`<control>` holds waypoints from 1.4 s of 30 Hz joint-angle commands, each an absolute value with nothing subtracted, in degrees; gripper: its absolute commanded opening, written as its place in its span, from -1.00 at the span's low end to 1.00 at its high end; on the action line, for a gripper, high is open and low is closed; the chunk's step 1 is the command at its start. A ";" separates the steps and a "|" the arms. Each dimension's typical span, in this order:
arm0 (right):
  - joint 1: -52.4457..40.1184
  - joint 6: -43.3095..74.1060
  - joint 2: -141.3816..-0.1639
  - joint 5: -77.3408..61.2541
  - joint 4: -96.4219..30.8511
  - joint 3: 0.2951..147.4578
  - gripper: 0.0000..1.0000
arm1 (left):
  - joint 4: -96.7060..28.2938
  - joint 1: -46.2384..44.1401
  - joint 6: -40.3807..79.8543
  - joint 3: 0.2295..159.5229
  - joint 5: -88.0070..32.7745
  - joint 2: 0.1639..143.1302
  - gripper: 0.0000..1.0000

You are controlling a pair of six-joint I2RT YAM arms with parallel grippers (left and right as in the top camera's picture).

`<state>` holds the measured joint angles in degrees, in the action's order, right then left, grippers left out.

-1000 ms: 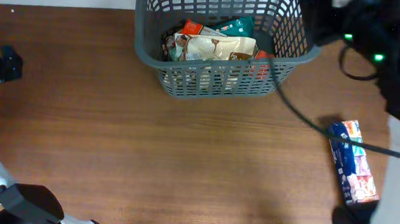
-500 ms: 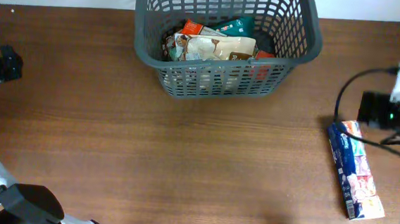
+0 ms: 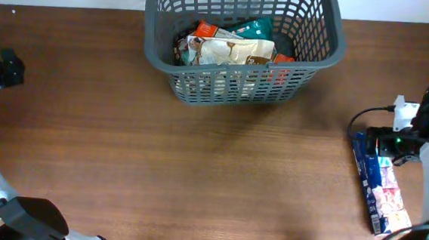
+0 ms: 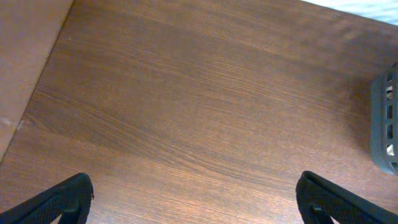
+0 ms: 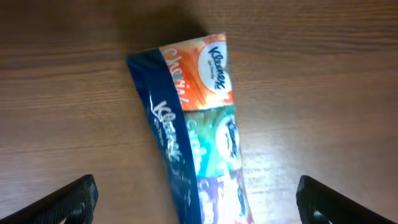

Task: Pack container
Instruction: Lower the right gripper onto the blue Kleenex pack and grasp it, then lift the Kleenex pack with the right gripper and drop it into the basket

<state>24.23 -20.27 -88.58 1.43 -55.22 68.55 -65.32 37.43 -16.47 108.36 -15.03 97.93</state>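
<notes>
The left gripper (image 4: 195,198) is spread wide. The right gripper (image 5: 195,198) is held wide above a long blue-and-orange plastic-wrapped tissue pack (image 5: 193,93), well apart from the dark grey lattice plastic basket (image 3: 239,88).

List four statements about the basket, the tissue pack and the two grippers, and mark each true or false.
1. The basket holds several packets. True.
2. The tissue pack lies inside the basket. False: it lies on the table, to the right of the basket.
3. The right gripper is shut on the tissue pack. False: it is open above the pack and holds nothing.
4. The left gripper is open over bare wood. True.
</notes>
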 commanded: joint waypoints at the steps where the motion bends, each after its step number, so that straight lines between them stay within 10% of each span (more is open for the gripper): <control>1: 24.40 -22.24 -92.88 0.64 -54.37 68.66 1.00 | -65.36 37.56 -15.92 108.18 -15.66 97.80 0.99; 15: 24.40 -22.02 -106.13 -1.08 -53.47 68.66 0.59 | -65.36 37.56 -15.92 108.18 -15.66 97.80 0.99; 24: 24.43 -18.04 -107.39 -1.10 -52.23 69.19 -0.93 | -65.36 37.56 -15.90 108.18 -15.66 97.80 0.98; 42: 23.92 -6.52 -107.02 -41.67 -83.24 137.49 -0.92 | -65.36 37.56 -15.92 108.18 -15.64 97.80 0.99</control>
